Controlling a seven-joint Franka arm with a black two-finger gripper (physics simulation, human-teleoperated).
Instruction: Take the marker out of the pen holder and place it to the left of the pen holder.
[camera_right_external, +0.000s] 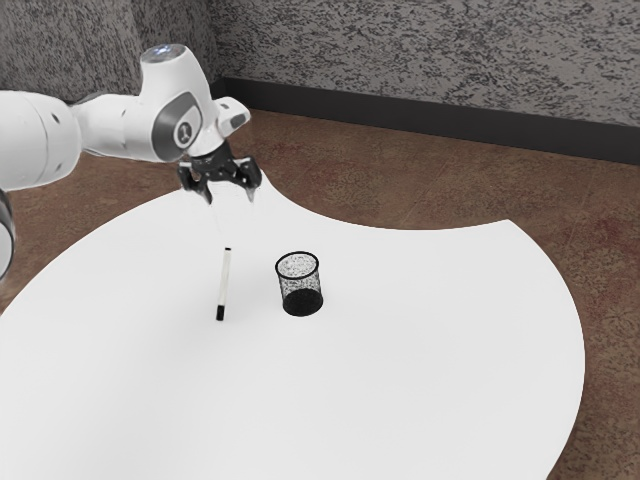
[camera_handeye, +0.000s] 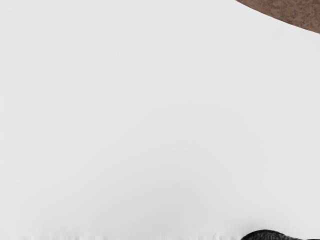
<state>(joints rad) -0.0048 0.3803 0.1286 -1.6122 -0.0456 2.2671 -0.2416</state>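
My gripper (camera_right_external: 229, 194) is raised above the table's far part in the exterior view, its two fingers spread with nothing between them. The white marker (camera_right_external: 224, 283) with black ends lies flat on the table, on the exterior view's left of the pen holder and apart from it. Upright stands the black mesh pen holder (camera_right_external: 301, 284), and no marker is visible inside it. The gripper is above and beyond both things, touching neither.
The white table (camera_right_external: 400, 370) has a curved edge, with brown floor (camera_right_external: 610, 300) past it. A grey textured wall (camera_right_external: 430, 60) rises behind. In the wrist view, the white tabletop (camera_handeye: 150, 110) lies under my hand, with a dark rounded shape (camera_handeye: 267, 235) at the lower edge.
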